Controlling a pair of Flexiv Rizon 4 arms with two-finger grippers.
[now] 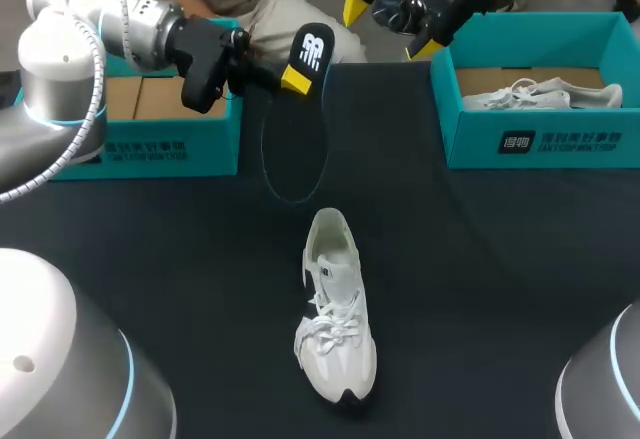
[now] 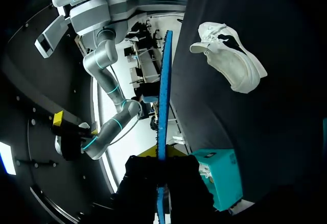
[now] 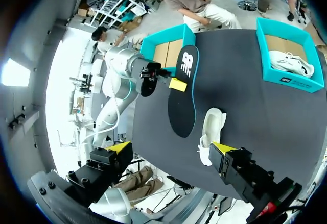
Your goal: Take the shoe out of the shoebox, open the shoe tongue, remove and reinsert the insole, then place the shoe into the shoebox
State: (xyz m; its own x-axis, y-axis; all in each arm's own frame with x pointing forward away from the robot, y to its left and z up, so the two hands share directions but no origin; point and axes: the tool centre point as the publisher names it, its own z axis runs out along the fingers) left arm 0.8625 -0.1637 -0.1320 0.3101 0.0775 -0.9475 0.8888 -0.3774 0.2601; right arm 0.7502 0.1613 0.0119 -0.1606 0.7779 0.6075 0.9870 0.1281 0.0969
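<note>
Silver left arm (image 1: 70, 49), blue ring; black claw (image 1: 298, 71), yellow-tipped.

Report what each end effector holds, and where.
Left end effector: shut on the insole, near its logo end. Right end effector: open, holding nothing.

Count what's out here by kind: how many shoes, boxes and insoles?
Shoes: 2 (loose shoe, boxed shoe)
Shoeboxes: 2 (left shoebox, right shoebox)
Insoles: 1 (black insole, in the left gripper)
Total: 5
</note>
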